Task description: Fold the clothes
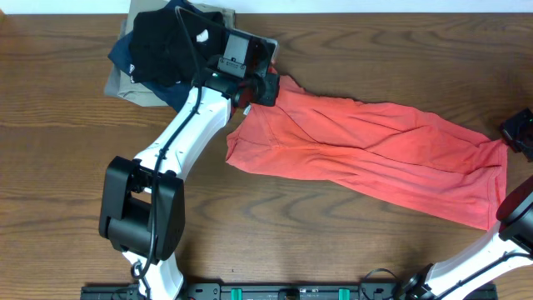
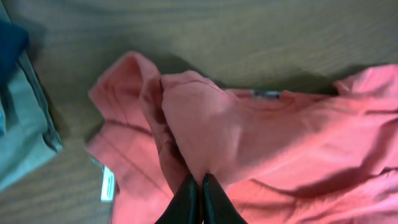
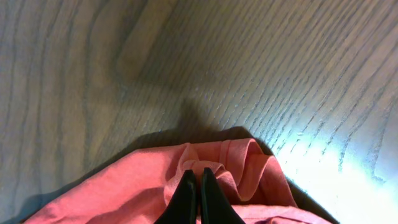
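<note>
Right gripper (image 3: 199, 178) fingers closed together, apparently pinching hem of red garment (image 3: 118, 191). Wood table (image 3: 186, 62) beyond; glare at right.

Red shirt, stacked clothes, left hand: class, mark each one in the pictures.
red shirt (image 1: 375, 154): overhead view, middle of the spread cloth.
stacked clothes (image 1: 158, 42): overhead view, black garment on top.
left hand (image 2: 200, 186): left wrist view, between its closed fingertips, which pinch the shirt.

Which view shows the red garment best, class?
Overhead: the red garment lies spread on the table, nearly its whole outline visible. The left wrist view shows only part of it, with a bunched fold pinched by the left gripper; the right wrist view, only a hem edge in the right gripper.
</note>
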